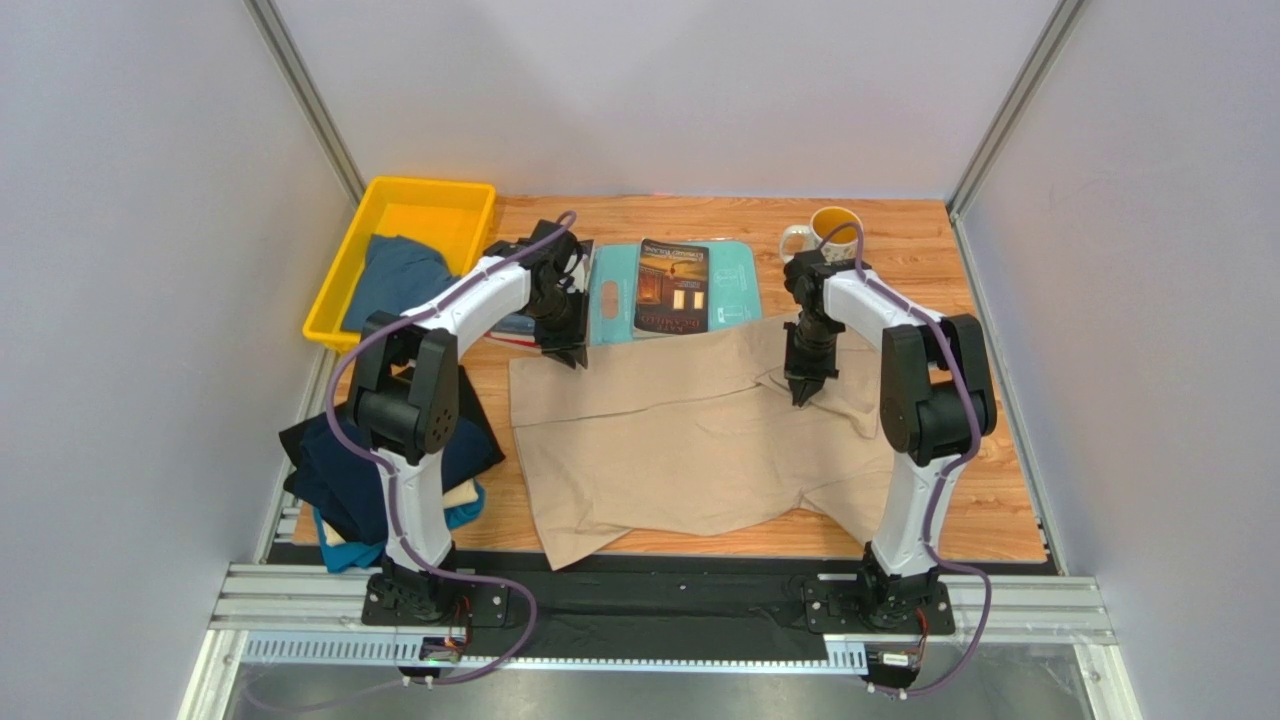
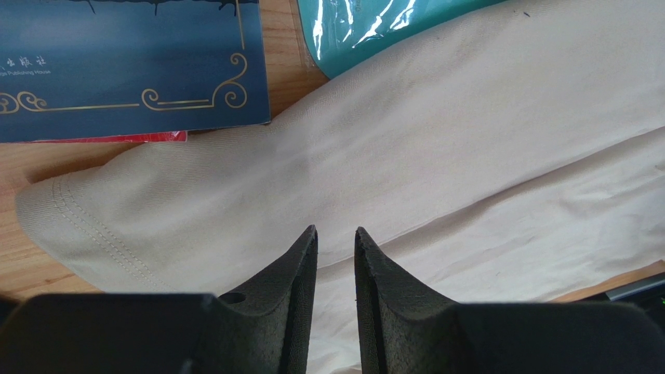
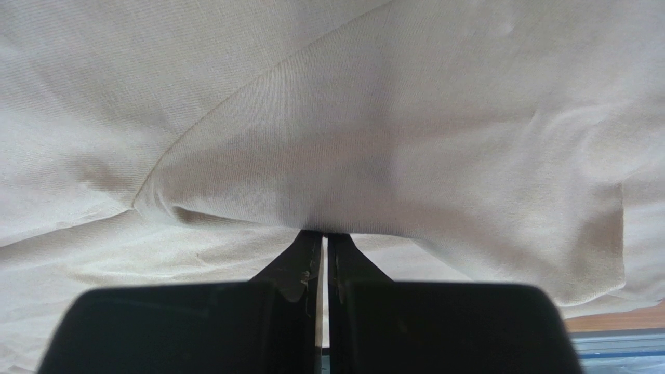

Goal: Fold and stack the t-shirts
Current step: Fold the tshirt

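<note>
Gripping beige t-shirt (image 1: 691,435) for folding.
Pinched shut on cloth at right gripper (image 3: 324,234), narrow at left gripper (image 2: 336,230), hold unclear; next, lift evenly.

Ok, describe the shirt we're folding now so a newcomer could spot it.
Find the middle of the wooden table. The beige t-shirt lies spread there, nearer than the book. It is the only pale one spread out; the other shirts are mostly dark, heaped at left.

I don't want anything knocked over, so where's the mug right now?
In the top view the mug stands at the far edge of the table, right of centre, just behind the right arm and to the right of the light-teal board.
</note>
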